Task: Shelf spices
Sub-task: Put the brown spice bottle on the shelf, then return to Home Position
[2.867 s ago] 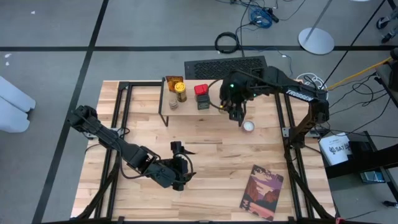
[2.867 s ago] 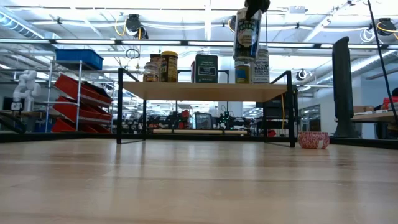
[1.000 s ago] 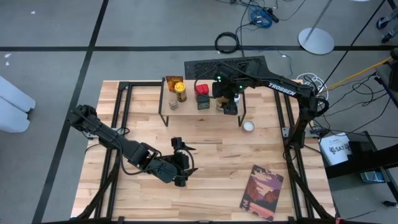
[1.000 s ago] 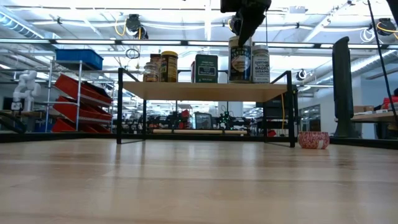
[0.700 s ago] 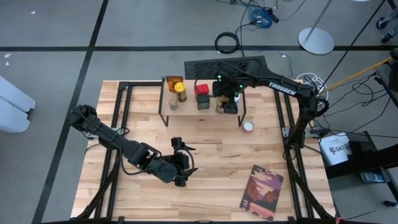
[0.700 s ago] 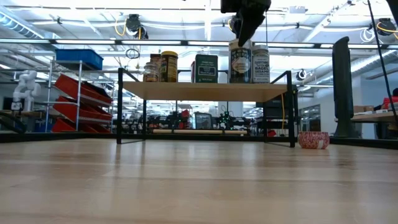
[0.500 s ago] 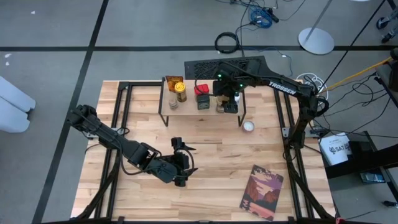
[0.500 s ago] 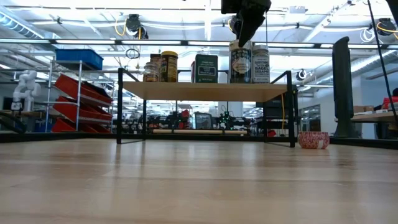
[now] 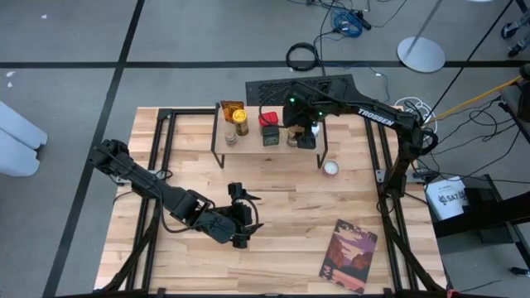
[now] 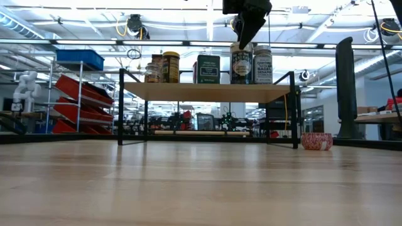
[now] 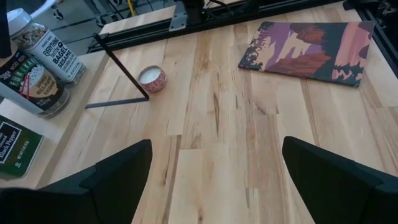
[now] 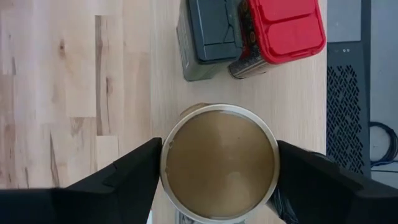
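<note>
Room: workshop beyond the surface in the low view, with ceiling strip lights and a rack of red bins (image 10: 78, 94) at left.
Surface: pale wood-plank surface (image 9: 273, 215) in a black frame, standing on a grey floor.
Shelf: low rack (image 10: 207, 91) with a pale plank top and thin black legs, at the far middle of the surface.
Spices on shelf: orange-labelled jar (image 9: 233, 111), yellow-lidded jar (image 9: 241, 123) and a small jar (image 9: 231, 138) at one end; red-lidded tin (image 12: 283, 28) and dark green tin (image 12: 208, 34) touching each other mid-shelf; a bagel-sesame shaker (image 11: 53, 53) at the other end.
Tan-lidded jar: round jar (image 12: 219, 162) with a tan top and a dark label, upright on the plank just beside the shaker and near the two tins.
Spice off shelf: small white-topped pot (image 9: 330, 168) on the surface, near the shelf's right legs.
Right arm: reaches from the right edge across to the shelf, pointing straight down.
Right gripper: right gripper (image 12: 219, 171) sits right over the tan lid; its fingers (image 12: 127, 177) flank the jar on either side, and whether they touch it cannot be told.
Left arm: folded low over the near-left part of the surface.
Left gripper: left gripper (image 9: 242, 211) is well apart from the shelf, fingers (image 11: 118, 174) spread wide, holding nothing.
Book: flat reddish-purple book (image 9: 349, 255) lies at the near right.
</note>
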